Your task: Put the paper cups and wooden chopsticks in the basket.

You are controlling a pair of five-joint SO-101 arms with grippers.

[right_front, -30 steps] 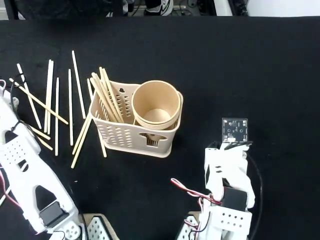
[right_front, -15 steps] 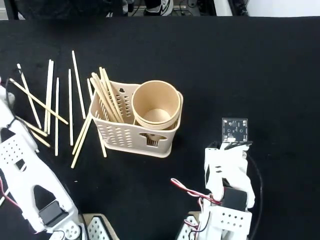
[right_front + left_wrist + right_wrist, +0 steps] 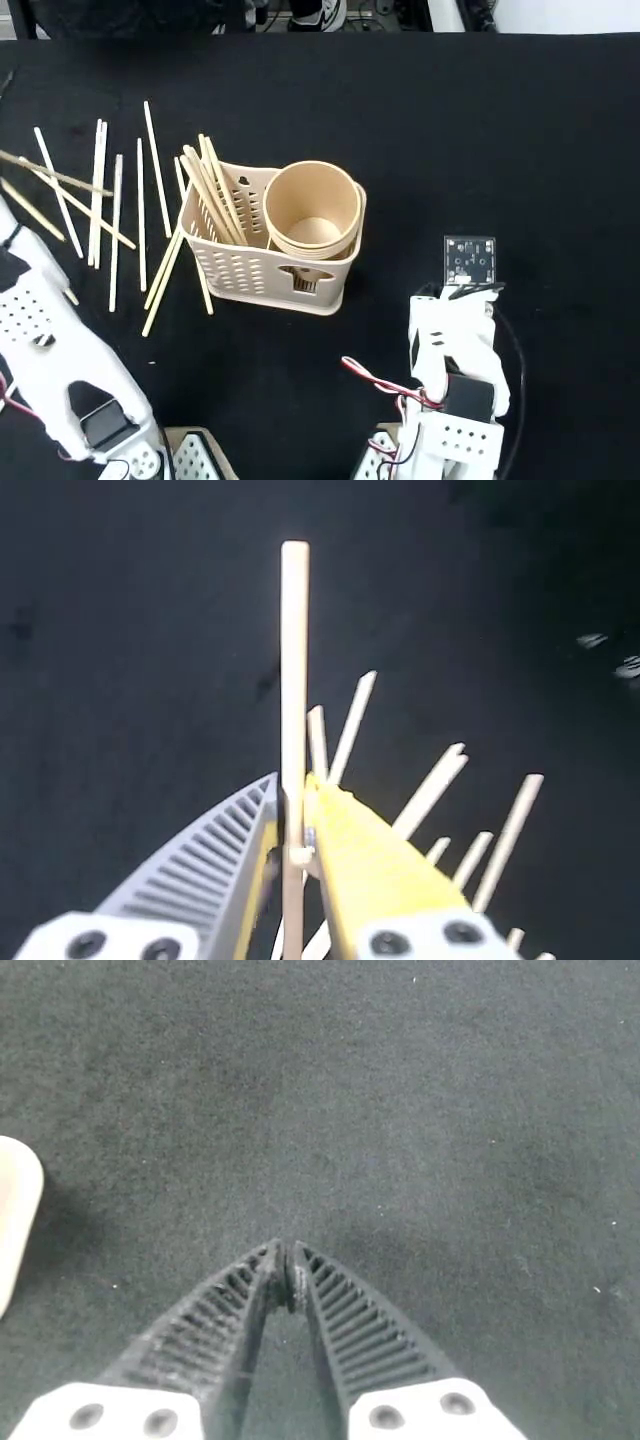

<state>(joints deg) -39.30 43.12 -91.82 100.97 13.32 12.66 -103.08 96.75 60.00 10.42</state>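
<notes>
While left gripper (image 3: 296, 798) is clamped on two pale wooden chopsticks (image 3: 294, 660), step in hand = pick-up; tan paper cups (image 3: 312, 215) already sit in the cream perforated plastic basket (image 3: 262, 272) w/ some sticks. Next: carry them over basket, tip in. Right gripper (image 3: 286, 1265) pinched together, empty.

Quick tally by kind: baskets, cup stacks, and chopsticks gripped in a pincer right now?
basket: 1
cup stack, inside the basket: 1
chopsticks gripped in the left pincer: 2
Total: 4
</notes>
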